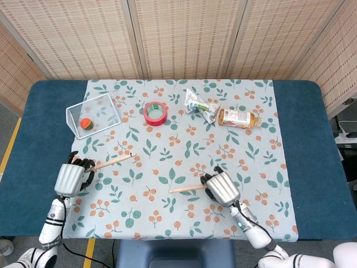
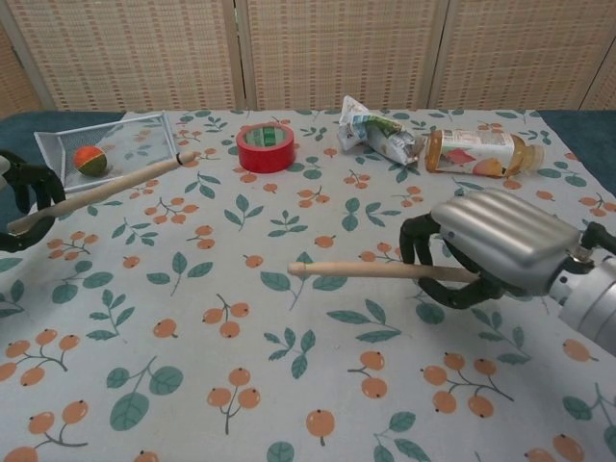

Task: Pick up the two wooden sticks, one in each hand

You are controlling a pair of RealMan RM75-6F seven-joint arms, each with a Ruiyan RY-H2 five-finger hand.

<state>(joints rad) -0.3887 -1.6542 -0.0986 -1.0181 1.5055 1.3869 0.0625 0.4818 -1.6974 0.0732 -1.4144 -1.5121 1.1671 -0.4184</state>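
Note:
Two wooden sticks are off the cloth, one in each hand. My left hand (image 1: 71, 177) (image 2: 19, 197) grips the left stick (image 1: 111, 162) (image 2: 106, 186) by its near end at the table's left side; the stick slants up towards the wire basket. Near the front right, my right hand (image 1: 222, 188) (image 2: 496, 245) holds the right stick (image 1: 187, 188) (image 2: 371, 271), which points leftward, about level above the cloth. Its fingers (image 2: 423, 241) curl round the stick's right end.
A wire basket (image 1: 93, 114) (image 2: 130, 144) holding a small orange-green ball (image 2: 89, 159) sits at the back left. A red tape roll (image 1: 155, 113) (image 2: 265, 146), a crumpled packet (image 1: 199, 105) (image 2: 377, 133) and a lying bottle (image 1: 239, 118) (image 2: 476, 152) line the back.

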